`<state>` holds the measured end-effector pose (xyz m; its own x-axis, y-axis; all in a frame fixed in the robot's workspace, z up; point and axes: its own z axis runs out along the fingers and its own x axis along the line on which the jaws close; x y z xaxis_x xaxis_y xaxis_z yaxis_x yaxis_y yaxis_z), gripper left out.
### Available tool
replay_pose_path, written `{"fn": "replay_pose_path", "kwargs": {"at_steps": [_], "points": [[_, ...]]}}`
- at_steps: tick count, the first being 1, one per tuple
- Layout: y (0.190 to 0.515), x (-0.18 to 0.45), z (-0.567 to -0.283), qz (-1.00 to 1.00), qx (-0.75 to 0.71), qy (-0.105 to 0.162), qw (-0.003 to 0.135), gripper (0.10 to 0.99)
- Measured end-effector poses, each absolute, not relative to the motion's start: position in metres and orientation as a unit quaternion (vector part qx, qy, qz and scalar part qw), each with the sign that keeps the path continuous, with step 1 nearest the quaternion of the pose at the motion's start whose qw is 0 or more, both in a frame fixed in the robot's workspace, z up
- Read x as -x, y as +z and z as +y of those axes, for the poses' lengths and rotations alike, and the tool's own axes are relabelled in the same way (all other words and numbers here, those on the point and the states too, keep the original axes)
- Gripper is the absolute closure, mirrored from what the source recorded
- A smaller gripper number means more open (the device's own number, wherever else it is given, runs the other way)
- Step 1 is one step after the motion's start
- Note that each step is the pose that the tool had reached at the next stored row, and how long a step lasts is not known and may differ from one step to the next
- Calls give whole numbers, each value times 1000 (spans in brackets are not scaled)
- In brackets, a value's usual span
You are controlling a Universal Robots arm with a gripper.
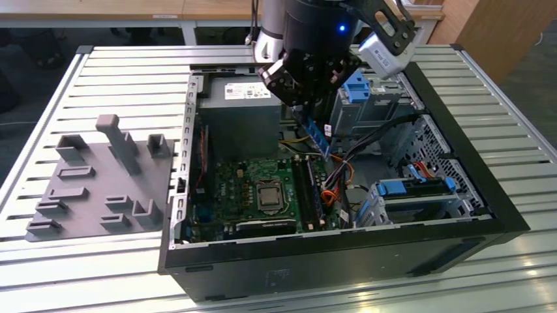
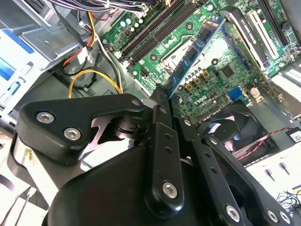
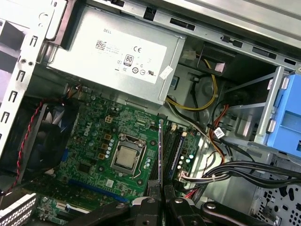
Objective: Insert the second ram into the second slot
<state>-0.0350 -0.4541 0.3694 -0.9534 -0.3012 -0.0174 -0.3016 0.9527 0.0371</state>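
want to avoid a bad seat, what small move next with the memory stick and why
Probably lower it slowly, checking line-up: the gripper holds the memory stick on edge above the board, close to the long slots but not yet in one.

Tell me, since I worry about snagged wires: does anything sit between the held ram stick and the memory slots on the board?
Nothing visible does. The gripper holds the second ram in open air above the memory slots. The cable bundle lies beside the slots, not across them.

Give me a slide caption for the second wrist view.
Black jaws clamp a thin blue circuit-board RAM stick, held over the green motherboard.
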Motion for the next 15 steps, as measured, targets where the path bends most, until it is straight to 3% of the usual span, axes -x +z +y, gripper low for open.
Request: {"fn": "replay_pose_path", "kwargs": {"at_steps": [15], "points": [[363,35,-455,988,153,20,6,949]]}}
